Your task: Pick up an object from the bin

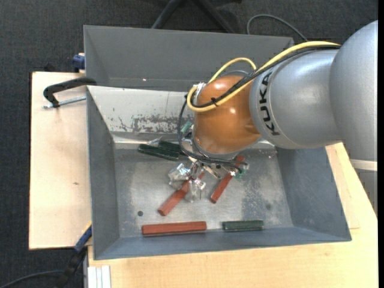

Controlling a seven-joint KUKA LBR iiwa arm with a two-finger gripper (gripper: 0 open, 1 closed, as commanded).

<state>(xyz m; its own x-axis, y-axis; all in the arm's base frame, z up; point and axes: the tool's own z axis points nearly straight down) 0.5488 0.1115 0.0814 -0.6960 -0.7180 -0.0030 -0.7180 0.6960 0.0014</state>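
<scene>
Here, the view down into the bin, item by item:

- My claw (191,180) hangs low over the middle of the grey metal bin (101,179), close to the floor. Whether it is open or closed I cannot tell; its metal parts overlap what lies beneath.
- The short red-brown rectangular stick (170,204) lies on a slant just below my claw in the view. Its upper end runs under my claw, and its lower end points toward the front-left of the floor. Whether my claw has hold of it cannot be seen.
- A second red-brown stick (219,190), also on a slant, lies just beside my claw on the arm's side, with its upper end near a small green-and-white piece (242,170).
- A long red-brown flat bar (174,227) rests along the foot of the front wall, well apart from my claw.
- A short dark green bar (242,225) lies in line with it, farther toward the arm's side.
- A dark green elongated object (157,150) lies at the back of the floor, partly under my wrist.
- My glossy orange wrist cover (222,119) sits above my claw, with a yellow cable (240,60) looping over it to my silver arm casing (312,95).
</scene>
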